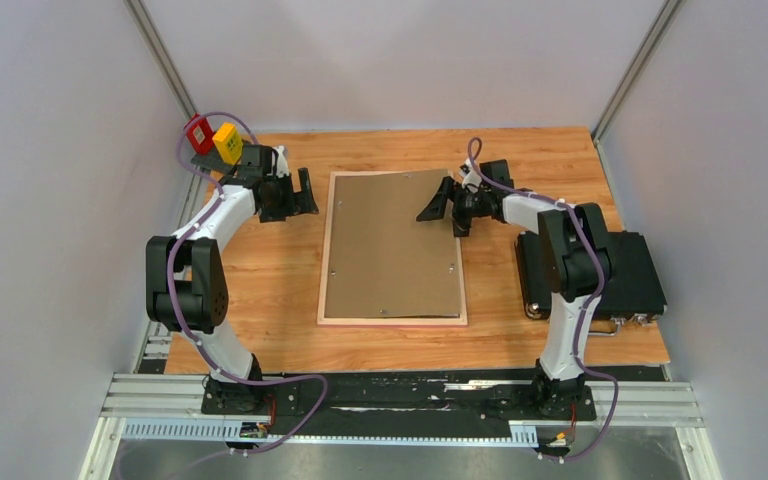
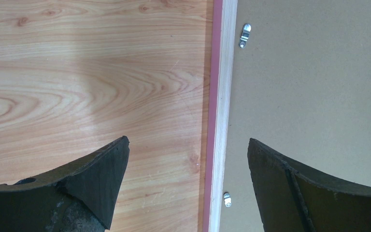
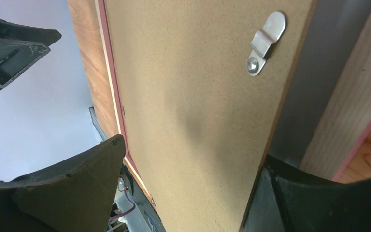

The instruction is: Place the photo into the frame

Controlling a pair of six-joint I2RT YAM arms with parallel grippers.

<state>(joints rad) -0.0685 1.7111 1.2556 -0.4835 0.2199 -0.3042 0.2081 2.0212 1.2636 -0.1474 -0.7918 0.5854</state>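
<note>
1. The wooden table point(image 1: 260, 290), with a pale printed grain, fills the middle of the top view. Its near edge is mostly in plain view, next to a dark gap and a metal rail.
2. The frame point(image 1: 324, 260) lies flat at the table's middle, back upward. Only its thin light-wood border and a pink outer edge are seen. The pane and front are hidden beneath.
3. The brown backing board point(image 1: 390, 250), matte and finely speckled like fibreboard, covers nearly the whole frame opening. In the right wrist view a dark gap is seen between the board's right edge and the frame's wood. Whether the board is raised there cannot be told.
4. The photo is not made out in any view. Whether it lies under the board cannot be told.
5. A black case point(image 1: 625, 270) lies on the right of the table and is partly covered by the right arm.
6. The left gripper point(image 1: 295, 195) is held with its fingers spread wide, at the far left corner of the frame. In its wrist view the frame's left border runs between the fingers. Contact cannot be judged.
7. The right gripper point(image 1: 443, 212) is also spread wide, at the far right of the board. In its wrist view the board's right edge lies between the fingers, and nothing is clamped.
8. Small bent metal clips point(image 3: 265, 43) are fixed by rivets near the board's edges.
9. A red block point(image 1: 198, 132) and a yellow block point(image 1: 227, 142) are seen just behind the left gripper. What they are cannot be made out.
</note>
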